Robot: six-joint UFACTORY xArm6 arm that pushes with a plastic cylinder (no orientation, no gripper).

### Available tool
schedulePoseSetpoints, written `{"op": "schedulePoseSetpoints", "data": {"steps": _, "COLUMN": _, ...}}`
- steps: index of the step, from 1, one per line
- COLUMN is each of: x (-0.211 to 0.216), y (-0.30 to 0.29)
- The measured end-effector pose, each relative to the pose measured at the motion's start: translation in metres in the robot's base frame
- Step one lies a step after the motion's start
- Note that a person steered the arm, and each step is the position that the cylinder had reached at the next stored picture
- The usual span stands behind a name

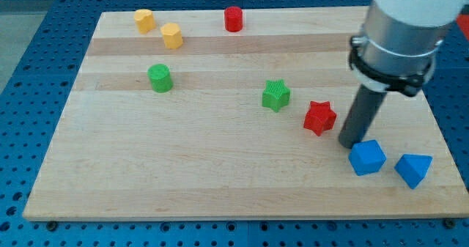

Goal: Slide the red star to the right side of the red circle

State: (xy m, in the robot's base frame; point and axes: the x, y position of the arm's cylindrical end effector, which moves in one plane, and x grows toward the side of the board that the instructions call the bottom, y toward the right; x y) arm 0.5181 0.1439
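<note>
Eight small plastic blocks sit on the pale wooden board [220, 181]. My tip [346, 143] carries no gripper and holds nothing; it stands just at three o'clock of the red star block [319, 118], touching the blue cube [366, 157]. The red cylinder (circle) block [233, 19] lies far off at eleven o'clock.

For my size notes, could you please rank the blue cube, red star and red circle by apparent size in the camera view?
1. blue cube, nearest the camera
2. red star
3. red circle, farthest away, so true sizes are unsure.
</note>
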Motion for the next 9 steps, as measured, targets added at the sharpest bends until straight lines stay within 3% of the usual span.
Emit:
{"op": "schedulePoseSetpoints", "data": {"steps": 2, "x": -0.018, "y": -0.031}}
{"op": "schedulePoseSetpoints", "data": {"steps": 6, "x": -0.095, "y": -0.029}}
{"op": "schedulePoseSetpoints", "data": {"steps": 9, "x": -0.116, "y": -0.083}}
